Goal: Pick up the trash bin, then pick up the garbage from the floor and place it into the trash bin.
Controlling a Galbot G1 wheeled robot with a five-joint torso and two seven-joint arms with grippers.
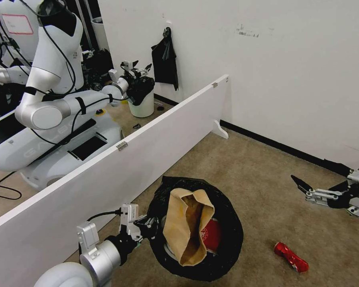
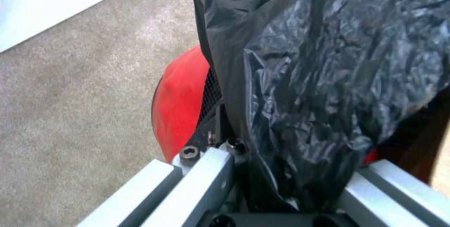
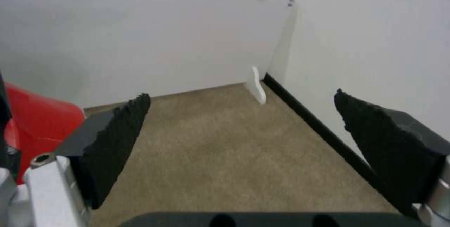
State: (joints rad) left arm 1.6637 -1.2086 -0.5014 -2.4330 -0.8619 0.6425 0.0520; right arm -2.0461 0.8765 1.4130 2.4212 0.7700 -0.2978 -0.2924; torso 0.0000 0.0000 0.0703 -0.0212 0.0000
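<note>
The trash bin [image 1: 195, 227] has a smooth red plastic body under a crinkly, glossy black plastic liner [image 2: 328, 79]. A creased, matt tan paper bag [image 1: 187, 223] sits inside. The red can [image 1: 291, 257] looks like shiny crumpled metal. The floor [image 1: 259, 187] is rough, matt beige carpet. The partition board [image 3: 140, 37] is smooth matt white.

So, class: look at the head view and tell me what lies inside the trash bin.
Inside the trash bin, held at its rim by the left gripper, a tan paper bag stands open. Beside it shows a red-and-white item. The bag and black liner hide anything deeper.
</note>
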